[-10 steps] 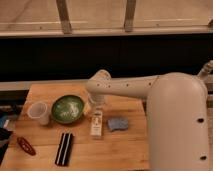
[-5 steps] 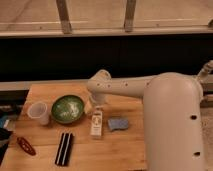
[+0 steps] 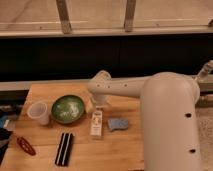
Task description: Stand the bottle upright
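Mostly hidden beneath the bulky white robot arm [image 3: 150, 92]: the gripper [image 3: 98, 109], right at the top end of the small slim white plastic bottle [image 3: 96, 125], how wide impossible to tell. Bottle flat on the pale wooden table [image 3: 125, 150], between round green bowl [image 3: 68, 109] and blue-grey sponge [image 3: 118, 123]. Nearby, 2 black sticks [image 3: 64, 148]. Behind, a dark wall.

On the table [image 3: 50, 92], the cup [image 3: 39, 112] is sitting at the bowl's [image 3: 68, 109] 9 o'clock. The bottle [image 3: 96, 124] is lying at the bowl's 4 o'clock, with the sponge [image 3: 118, 123] sitting just beside it at its 3 o'clock. The sticks [image 3: 64, 148] are lying at the bowl's 6 o'clock. The gripper [image 3: 99, 106] is hanging at the bottle's 12 o'clock.
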`<state>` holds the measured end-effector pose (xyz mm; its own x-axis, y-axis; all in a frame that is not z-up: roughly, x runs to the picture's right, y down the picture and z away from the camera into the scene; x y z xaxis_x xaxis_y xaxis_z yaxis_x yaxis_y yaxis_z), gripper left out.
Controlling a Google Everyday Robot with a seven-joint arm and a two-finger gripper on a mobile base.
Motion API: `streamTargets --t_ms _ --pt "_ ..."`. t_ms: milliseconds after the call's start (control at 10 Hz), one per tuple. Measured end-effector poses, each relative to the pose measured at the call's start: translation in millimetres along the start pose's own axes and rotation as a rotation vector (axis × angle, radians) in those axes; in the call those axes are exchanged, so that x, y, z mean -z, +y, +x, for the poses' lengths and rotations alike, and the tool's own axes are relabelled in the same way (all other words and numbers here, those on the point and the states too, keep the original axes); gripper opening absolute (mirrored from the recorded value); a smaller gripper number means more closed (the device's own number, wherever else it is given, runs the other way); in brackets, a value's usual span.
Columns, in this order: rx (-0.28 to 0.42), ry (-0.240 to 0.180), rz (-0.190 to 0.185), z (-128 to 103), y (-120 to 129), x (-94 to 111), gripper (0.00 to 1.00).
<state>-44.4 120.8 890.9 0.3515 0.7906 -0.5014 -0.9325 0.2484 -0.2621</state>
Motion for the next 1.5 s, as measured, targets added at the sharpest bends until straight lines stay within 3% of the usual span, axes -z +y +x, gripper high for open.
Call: streamTargets --t_ms 600,1200,1500 --pt "-0.061 0.010 0.008 8.2 -17.7 -9.3 0.80" --pt "-0.034 0.050 0.013 21.2 -6.7 -22.9 0.79" --pt "-0.008 0.047 0.001 22.4 0.1 -22.0 0.54"
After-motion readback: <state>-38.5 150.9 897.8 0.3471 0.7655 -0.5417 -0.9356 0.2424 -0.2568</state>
